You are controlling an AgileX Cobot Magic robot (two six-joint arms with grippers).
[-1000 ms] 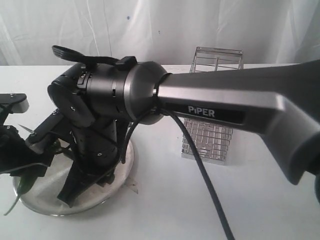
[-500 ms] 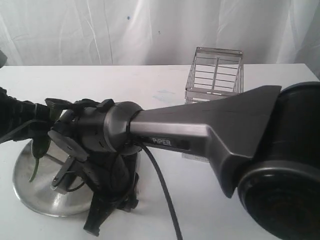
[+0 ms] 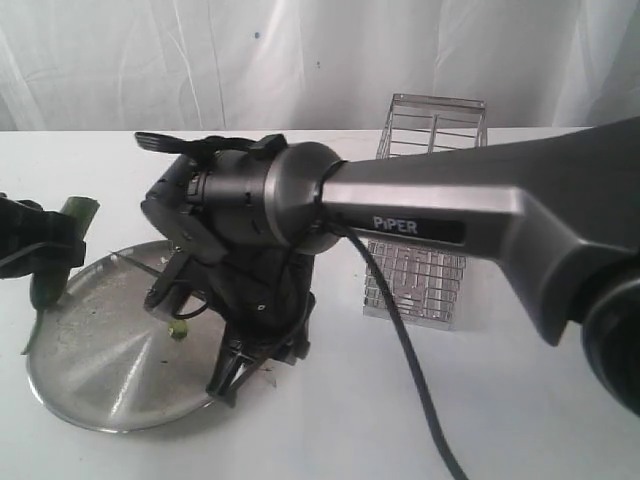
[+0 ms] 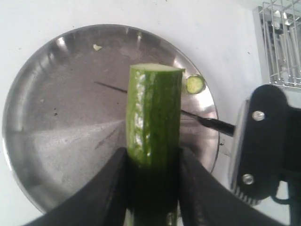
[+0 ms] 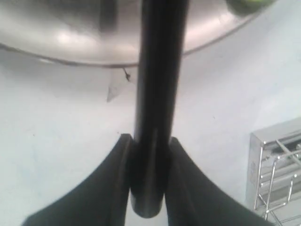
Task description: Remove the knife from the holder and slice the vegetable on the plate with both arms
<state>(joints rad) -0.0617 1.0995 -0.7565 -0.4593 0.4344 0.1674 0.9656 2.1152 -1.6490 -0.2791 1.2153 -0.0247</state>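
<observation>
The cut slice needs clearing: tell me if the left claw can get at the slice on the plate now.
Probably not. The left claw is shut on the vegetable, so it has no free grip, and the knife in the right claw lies over the plate close beside the slice.

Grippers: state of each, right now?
Left gripper: closed, holding the vegetable.
Right gripper: closed, holding the knife by its handle.
</observation>
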